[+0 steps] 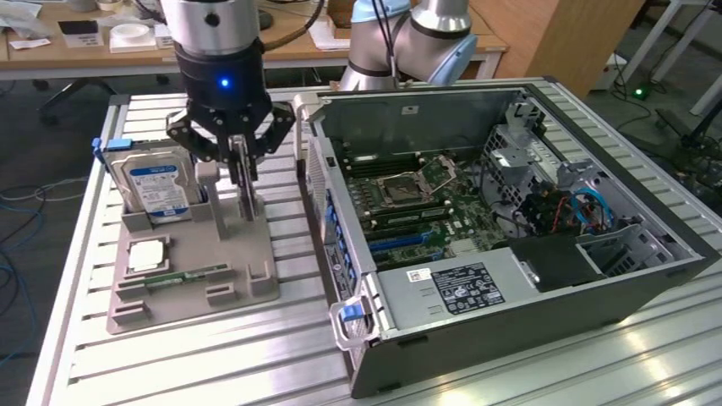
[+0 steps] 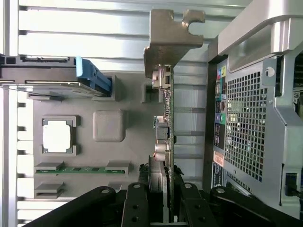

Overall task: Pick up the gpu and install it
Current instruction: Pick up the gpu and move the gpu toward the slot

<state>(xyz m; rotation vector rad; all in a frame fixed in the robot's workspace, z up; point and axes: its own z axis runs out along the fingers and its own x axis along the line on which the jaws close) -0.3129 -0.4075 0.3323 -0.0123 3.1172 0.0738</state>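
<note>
Pickup step: gripper (image 1: pixel 243 165) clamped on the graphics card (image 2: pixel 168 113), edge-on over the tray (image 1: pixel 192 298) beneath; likely calls for a straight lift.

I have the arm (image 1: pixel 215 34) reaching straight down, wrist upright, the pincer (image 1: pixel 242 172) pointing downward, its fingers (image 2: pixel 136 203) pinched onto the upright gpu (image 2: pixel 166 109).

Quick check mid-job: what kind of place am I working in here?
Probably a robotics lab bench set up for PC assembly: an open computer case and a grey parts fixture holding a hard drive, both on a slatted aluminium table, with cluttered desks behind.
</note>
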